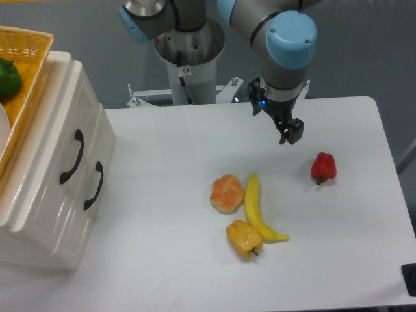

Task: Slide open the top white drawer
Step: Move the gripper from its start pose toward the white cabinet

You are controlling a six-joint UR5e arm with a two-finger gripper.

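Observation:
The top white drawer (55, 153) is the upper of two in a small glossy cream cabinet at the left edge of the table. It has a curved black handle (72, 156) and sits closed, flush with the cabinet front. The lower drawer (78, 205) with its own black handle (94, 186) is closed too. My gripper (290, 134) hangs over the back right part of the table, far to the right of the cabinet. Its black fingers are wide open and hold nothing.
A yellow wicker basket (29, 71) with a green pepper (8, 78) sits on top of the cabinet. On the table lie a red pepper (323, 167), a bread roll (227, 194), a banana (257, 209) and a yellow pepper (244, 238). The robot base (190, 62) stands behind the table.

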